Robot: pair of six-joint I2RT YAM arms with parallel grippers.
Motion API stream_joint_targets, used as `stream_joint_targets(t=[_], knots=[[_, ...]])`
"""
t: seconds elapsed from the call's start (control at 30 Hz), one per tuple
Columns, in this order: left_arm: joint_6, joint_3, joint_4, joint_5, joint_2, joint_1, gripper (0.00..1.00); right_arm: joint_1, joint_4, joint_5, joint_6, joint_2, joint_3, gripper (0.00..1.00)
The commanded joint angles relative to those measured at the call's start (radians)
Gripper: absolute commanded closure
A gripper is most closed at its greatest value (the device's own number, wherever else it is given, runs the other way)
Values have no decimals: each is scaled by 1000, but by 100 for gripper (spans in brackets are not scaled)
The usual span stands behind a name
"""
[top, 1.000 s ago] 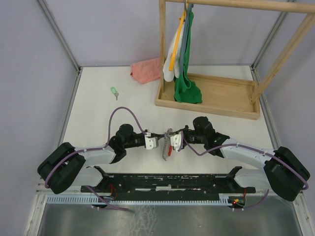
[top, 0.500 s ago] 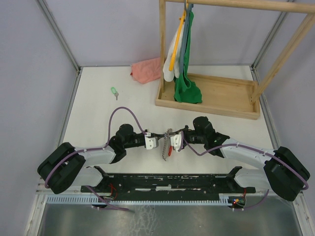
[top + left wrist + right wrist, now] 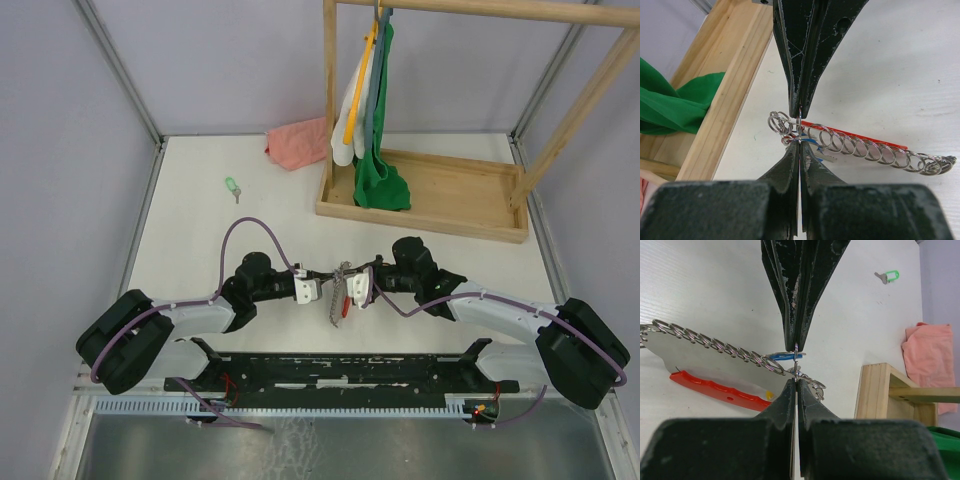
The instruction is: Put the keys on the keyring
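Top view: keyring (image 3: 337, 297) sits between left gripper (image 3: 322, 282) and right gripper (image 3: 347, 284); green key (image 3: 232, 187) is well apart on the tabletop (image 3: 190, 250). Left wrist: jaws together, clamped on the keyring's end ring. Right wrist: jaws together at the same end, blue key (image 3: 780, 356) at the tips; what they pinch is unclear.

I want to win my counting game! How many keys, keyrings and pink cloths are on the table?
Keys: 2 (green key, blue key)
Keyring: 1
Pink cloth: 1
Total: 4
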Motion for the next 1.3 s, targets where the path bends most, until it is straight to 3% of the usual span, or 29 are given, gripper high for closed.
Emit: stream_joint_targets(t=[0.0,1.27], knots=[[-28,22,41,-14,-13,-2,97,-4,62,-34,1,-18,10,99],[-36,8,55,4,-31,-2,97,-4,80,-13,16,-27,3,99]])
